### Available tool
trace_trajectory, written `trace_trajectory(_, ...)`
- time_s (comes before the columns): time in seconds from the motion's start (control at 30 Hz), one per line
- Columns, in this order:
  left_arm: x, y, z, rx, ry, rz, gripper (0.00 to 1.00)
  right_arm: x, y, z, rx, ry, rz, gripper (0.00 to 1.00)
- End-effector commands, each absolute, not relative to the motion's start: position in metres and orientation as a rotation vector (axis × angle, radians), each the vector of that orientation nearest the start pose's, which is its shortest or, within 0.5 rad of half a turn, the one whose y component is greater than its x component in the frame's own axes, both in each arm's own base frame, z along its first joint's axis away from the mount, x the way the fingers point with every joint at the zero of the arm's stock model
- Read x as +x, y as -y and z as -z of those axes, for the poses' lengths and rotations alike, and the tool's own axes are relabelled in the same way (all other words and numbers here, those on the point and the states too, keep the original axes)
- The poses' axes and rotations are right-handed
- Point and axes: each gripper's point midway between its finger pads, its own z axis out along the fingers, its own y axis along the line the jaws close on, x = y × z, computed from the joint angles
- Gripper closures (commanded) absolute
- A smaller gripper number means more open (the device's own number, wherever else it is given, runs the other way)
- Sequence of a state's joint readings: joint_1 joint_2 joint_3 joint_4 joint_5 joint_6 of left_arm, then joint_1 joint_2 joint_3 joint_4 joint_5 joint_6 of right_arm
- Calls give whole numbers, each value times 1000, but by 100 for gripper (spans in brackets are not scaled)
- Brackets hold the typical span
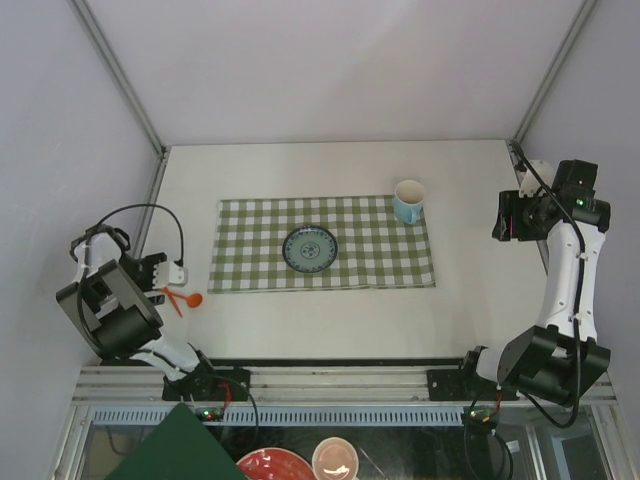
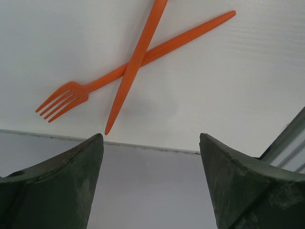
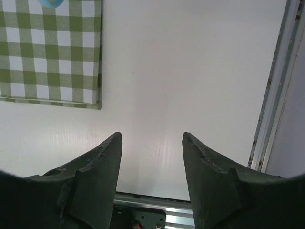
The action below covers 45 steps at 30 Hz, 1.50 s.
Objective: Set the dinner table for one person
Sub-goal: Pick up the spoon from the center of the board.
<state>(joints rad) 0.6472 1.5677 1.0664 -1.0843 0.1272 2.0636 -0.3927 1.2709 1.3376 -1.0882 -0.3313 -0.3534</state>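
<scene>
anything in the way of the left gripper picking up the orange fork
Yes: a second orange utensil lies crossed over the handle of the fork, about midway along it. Otherwise nothing visible stands between the open left gripper and the fork on the dinner table.

Fork, spoon crossed left; dinner table free right.

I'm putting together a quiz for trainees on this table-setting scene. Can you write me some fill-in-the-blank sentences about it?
The ____ sits at the middle of the checked cloth.
The mug stands on the cloth's far ____ corner.
The fork and the utensil crossing it are both ____ in colour.
Both the left pincer and the right pincer are ____, holding nothing.
Missing: plate; right; orange; open.
</scene>
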Motion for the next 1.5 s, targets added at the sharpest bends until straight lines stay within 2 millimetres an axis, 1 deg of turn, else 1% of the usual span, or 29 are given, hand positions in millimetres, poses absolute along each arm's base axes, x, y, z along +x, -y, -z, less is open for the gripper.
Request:
trace_trajectory(0.0, 231, -179, -60, 2171, -2025, -37, 15, 282, 66, -222, -74, -2454, -142, 46)
trace_trajectory(0.2, 238, -185, -50, 2192, -2022, -31, 16, 283, 67, -226, -73, -2450, -129, 46)
trace_trajectory(0.3, 238, -185, -47, 2195, -2019, -30, 21, 281, 66, -224, -70, -2460, -138, 46)
trace_trajectory(0.5, 243, -183, -34, 2183, -1999, -42, 20, 283, 63, -223, -70, -2460, -164, 47)
trace_trajectory(0.6, 246, -183, -30, 2175, -1988, -50, 22, 281, 64, -223, -67, -2466, -157, 47)
trace_trajectory(0.7, 246, -179, -29, 2171, -1980, -42, 27, 280, 65, -221, -68, -2471, -152, 48)
trace_trajectory(0.77, 248, -177, -30, 2160, -1970, -49, 31, 281, 66, -221, -69, -2472, -151, 48)
trace_trajectory(0.9, 250, -175, -32, 2146, -1971, -54, 37, 283, 63, -217, -66, -2476, -180, 48)
trace_trajectory(1.07, 249, -173, -31, 2143, -1980, -50, 48, 285, 62, -214, -66, -2478, -193, 51)
trace_trajectory(1.17, 249, -174, -31, 2145, -1989, -51, 52, 285, 62, -215, -68, -2475, -194, 53)
trace_trajectory(1.47, 246, -172, -21, 2164, -1973, -54, 55, 281, 60, -215, -76, -2481, -197, 54)
